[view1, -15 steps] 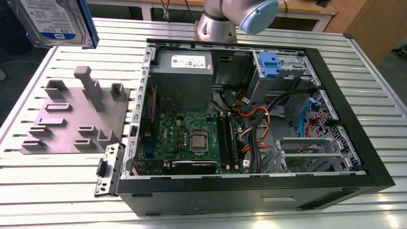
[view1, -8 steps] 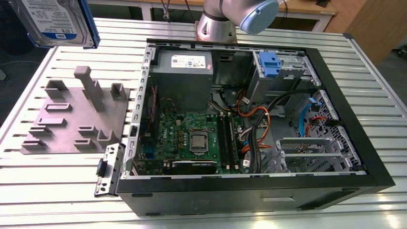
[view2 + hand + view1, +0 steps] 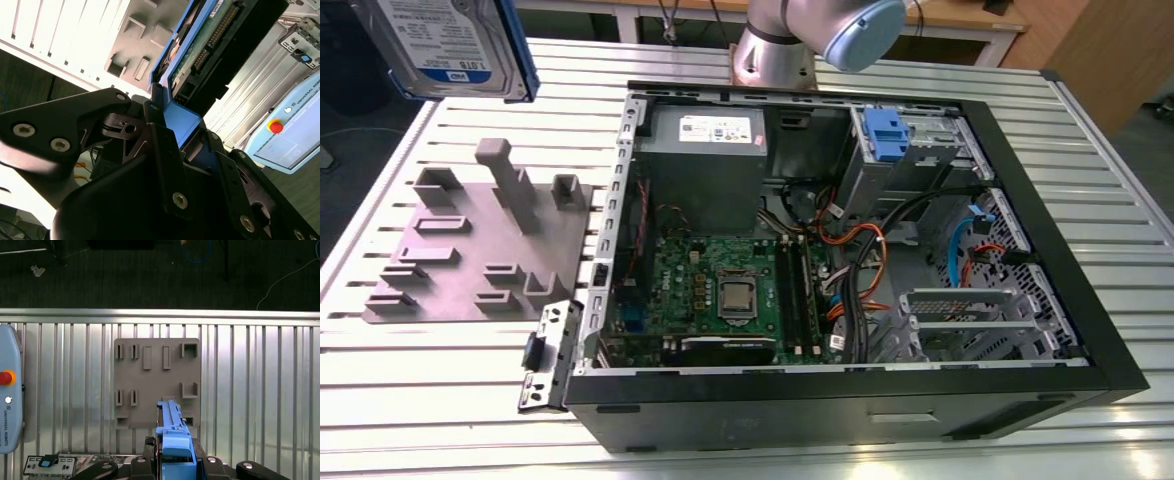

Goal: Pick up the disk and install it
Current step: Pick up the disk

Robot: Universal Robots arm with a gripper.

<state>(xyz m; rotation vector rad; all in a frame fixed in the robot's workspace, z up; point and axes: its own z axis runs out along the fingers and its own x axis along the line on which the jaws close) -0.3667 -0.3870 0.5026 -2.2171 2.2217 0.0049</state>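
One slatted table (image 3: 454, 400). On it sits one open PC case (image 3: 854, 385), lying on its side with the motherboard exposed. One grey pegged plate (image 3: 467, 250) lies beside the case, on the exterior view's left, with nothing on its pegs. One disk (image 3: 447, 45) is up in the air off the table, on the plate's side and well apart from the case. My gripper (image 3: 180, 135) is clamped on its blue rail, and the first wrist view sees the disk edge-on above the plate. One bare blue clip (image 3: 886, 135) sits in the case's drive bay.
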